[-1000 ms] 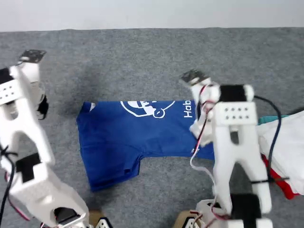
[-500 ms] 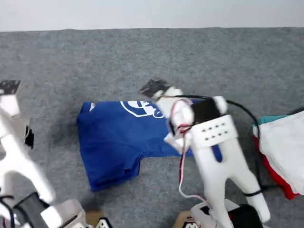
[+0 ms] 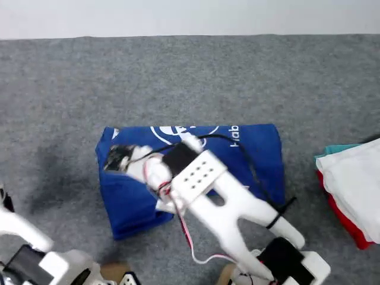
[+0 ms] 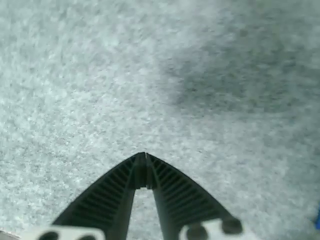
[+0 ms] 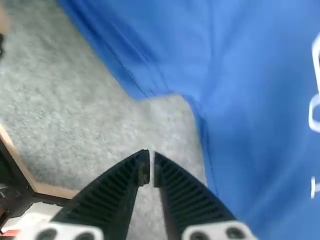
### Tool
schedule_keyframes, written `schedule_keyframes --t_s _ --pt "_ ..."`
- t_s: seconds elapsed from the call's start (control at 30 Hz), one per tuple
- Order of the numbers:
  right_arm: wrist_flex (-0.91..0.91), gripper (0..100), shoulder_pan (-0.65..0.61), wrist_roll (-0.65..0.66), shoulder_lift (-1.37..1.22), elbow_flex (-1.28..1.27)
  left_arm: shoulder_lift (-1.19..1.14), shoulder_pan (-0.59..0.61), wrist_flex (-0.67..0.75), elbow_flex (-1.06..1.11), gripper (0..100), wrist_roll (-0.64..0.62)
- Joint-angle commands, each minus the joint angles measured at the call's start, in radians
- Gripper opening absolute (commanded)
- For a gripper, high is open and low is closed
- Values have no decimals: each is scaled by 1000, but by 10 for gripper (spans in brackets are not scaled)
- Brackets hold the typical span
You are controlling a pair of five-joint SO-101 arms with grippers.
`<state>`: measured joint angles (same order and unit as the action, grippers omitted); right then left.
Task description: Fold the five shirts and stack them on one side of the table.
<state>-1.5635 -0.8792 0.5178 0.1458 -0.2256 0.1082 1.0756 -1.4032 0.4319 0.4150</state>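
A blue shirt (image 3: 249, 154) with white print lies flat in the middle of the grey mat. My right arm stretches across it toward its left end, with the right gripper (image 3: 116, 158) above bare mat just in front of the shirt. In the right wrist view the right gripper (image 5: 149, 159) is slightly open and holds nothing, over bare mat beside the blue shirt (image 5: 250, 85) where a sleeve meets the hem. My left gripper (image 4: 145, 160) is shut and holds nothing, above bare grey mat. The left arm (image 3: 32, 261) sits at the near left corner.
A stack of folded shirts (image 3: 356, 184), white on top of teal and red, lies at the right edge of the table. The grey mat (image 3: 190, 77) is bare behind the blue shirt and to its left.
The right arm has swung from the shirt's right end across to its left end. The left arm has drawn back toward the near left corner. The shirt lies as before.
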Motion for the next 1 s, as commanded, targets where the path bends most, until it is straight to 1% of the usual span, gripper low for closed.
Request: schedule_keyframes --t_s 0.0,0.07,0.2,0.4,0.87,0.97 --pt "27 180 -81 28 -18 52 -29 23 46 -7 2 9" --pt "38 215 -110 72 -42 52 -57 23 58 -7 2 9" --pt "94 218 -153 138 -99 52 -106 23 58 -39 2 9" --pt "170 218 -179 213 -179 52 -130 25 57 -70 2 9" --pt "179 218 -203 239 -205 46 -135 23 61 -68 2 6" --pt "211 218 -208 239 -203 5 -135 23 61 -67 2 6"
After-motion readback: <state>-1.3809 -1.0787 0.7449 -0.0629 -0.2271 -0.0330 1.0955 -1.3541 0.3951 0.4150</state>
